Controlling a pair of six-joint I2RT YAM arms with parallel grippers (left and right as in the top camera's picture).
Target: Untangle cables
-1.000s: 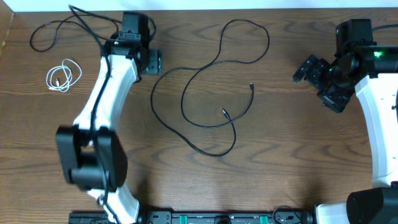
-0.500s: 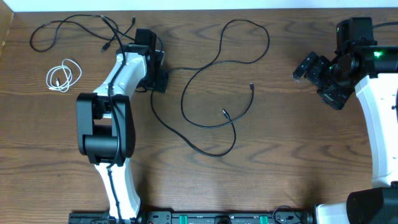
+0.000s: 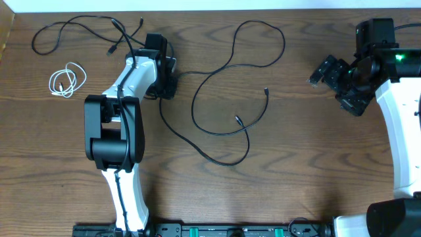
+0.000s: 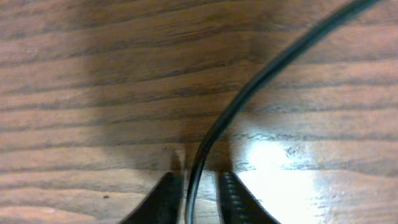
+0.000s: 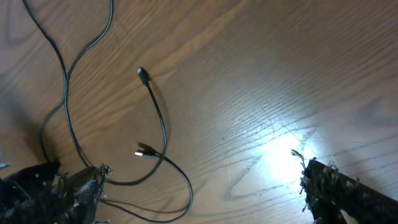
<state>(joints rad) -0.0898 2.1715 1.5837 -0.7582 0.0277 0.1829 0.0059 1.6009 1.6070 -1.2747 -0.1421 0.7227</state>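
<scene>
A long black cable (image 3: 220,66) loops over the middle of the table, and its two plug ends (image 3: 266,91) lie at the right side of the loops. My left gripper (image 3: 168,79) is low over this cable's left stretch. In the left wrist view the cable (image 4: 249,87) runs between the two fingertips (image 4: 231,196), which stand close together; it touches the left one and a narrow gap remains on the right. My right gripper (image 3: 332,78) hangs wide open at the right, holding nothing. The right wrist view shows the plug ends (image 5: 142,74) ahead of it. A second black cable (image 3: 66,26) and a white coiled cable (image 3: 67,80) lie at the far left.
Both robot bases and a black rail (image 3: 223,230) line the front edge. The left arm's white links (image 3: 125,85) stretch over the table's left part. The table's back edge (image 3: 210,10) runs just behind the cables.
My left gripper moved right and down from the top-left black cable to the long cable, and its jaws narrowed around that cable. The right arm stayed still.
</scene>
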